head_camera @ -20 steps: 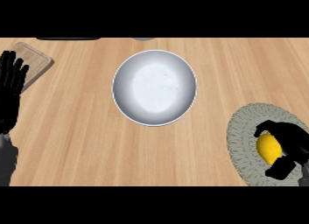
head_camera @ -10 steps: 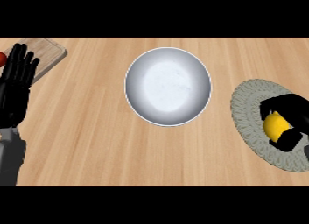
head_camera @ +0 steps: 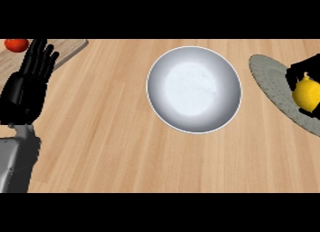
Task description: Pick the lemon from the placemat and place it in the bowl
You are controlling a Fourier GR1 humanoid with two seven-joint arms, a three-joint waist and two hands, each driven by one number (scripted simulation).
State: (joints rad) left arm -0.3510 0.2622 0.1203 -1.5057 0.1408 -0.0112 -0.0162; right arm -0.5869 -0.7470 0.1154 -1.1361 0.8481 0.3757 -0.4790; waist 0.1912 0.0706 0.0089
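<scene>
The lemon (head_camera: 308, 92) is at the right edge of the head view, above the grey round placemat (head_camera: 274, 86), and the right hand (head_camera: 312, 68) is curled around it: black fingers cover its top and its right side, so only the yellow left part is seen. It is not possible to tell if the lemon touches the placemat or is lifted a little from it. The white bowl (head_camera: 194, 89) stands in the middle of the wooden counter (head_camera: 109, 136), just beside the left edge of the placemat and apart from it, and nothing lies inside the bowl. At the left side of the view the left hand (head_camera: 28, 88) is open with the fingers straight and pointing up, and it holds nothing; its grey forearm enters from the lower left corner. Behind this hand, in the upper left corner, there is a light wooden board (head_camera: 62, 49), and a small red round fruit (head_camera: 16, 44) lies on it near the fingertips of the hand.
</scene>
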